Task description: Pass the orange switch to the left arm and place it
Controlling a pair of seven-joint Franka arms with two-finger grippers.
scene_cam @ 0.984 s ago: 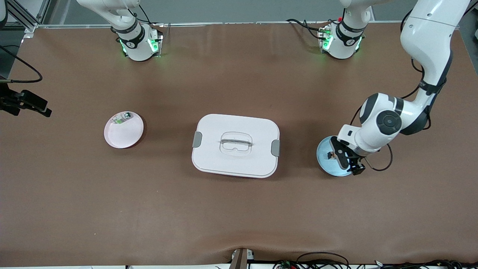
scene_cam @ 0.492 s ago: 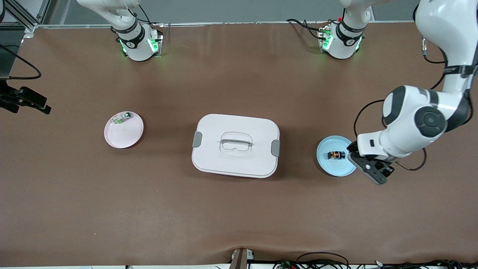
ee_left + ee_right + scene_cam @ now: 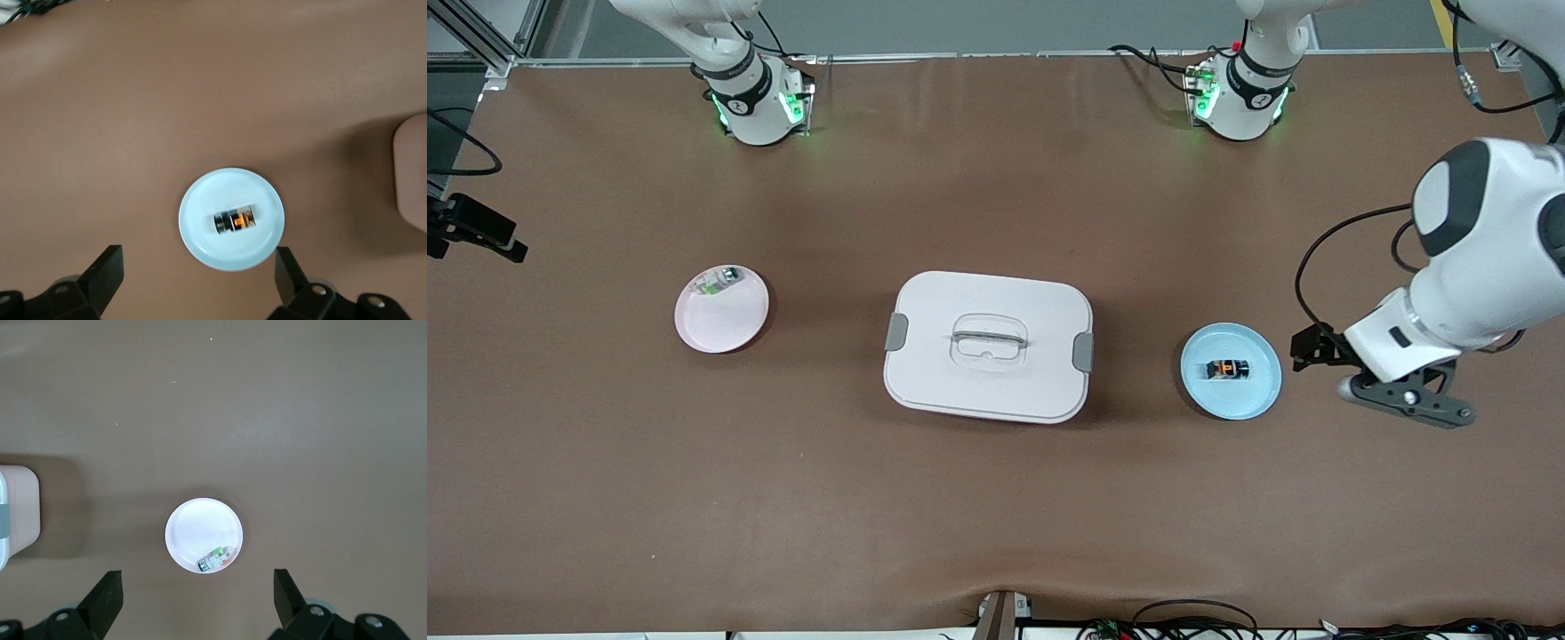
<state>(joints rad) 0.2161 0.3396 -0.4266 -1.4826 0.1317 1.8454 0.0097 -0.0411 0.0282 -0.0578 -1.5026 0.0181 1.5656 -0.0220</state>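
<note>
The orange switch point(image 3: 1225, 368) lies on its side on a small blue plate point(image 3: 1241, 397), beside the box at the left arm's end of the table. My left gripper point(image 3: 1316, 348) hangs in the air just off the plate, toward that same end. In the left wrist view its jaws point(image 3: 198, 277) stand open and empty, with the switch point(image 3: 235, 220) on the plate point(image 3: 207, 200) below. The white box point(image 3: 989, 347) sits mid-table. My right gripper point(image 3: 479, 233) is open and empty, high past the right arm's end; its wrist view shows the fingers point(image 3: 107, 593) wide apart.
A pink plate point(image 3: 729, 333) holding a small clear-and-green part point(image 3: 719, 283) sits beside the box toward the right arm's end; the right wrist view looks down on this plate point(image 3: 193, 530). The box's corner shows in both wrist views point(image 3: 410, 173) point(image 3: 17, 513). Cables lie along the table's near edge.
My left gripper has lifted off the blue plate and swung out toward the left arm's end, leaving the switch lying on the plate. The right gripper has drifted slightly outward.
</note>
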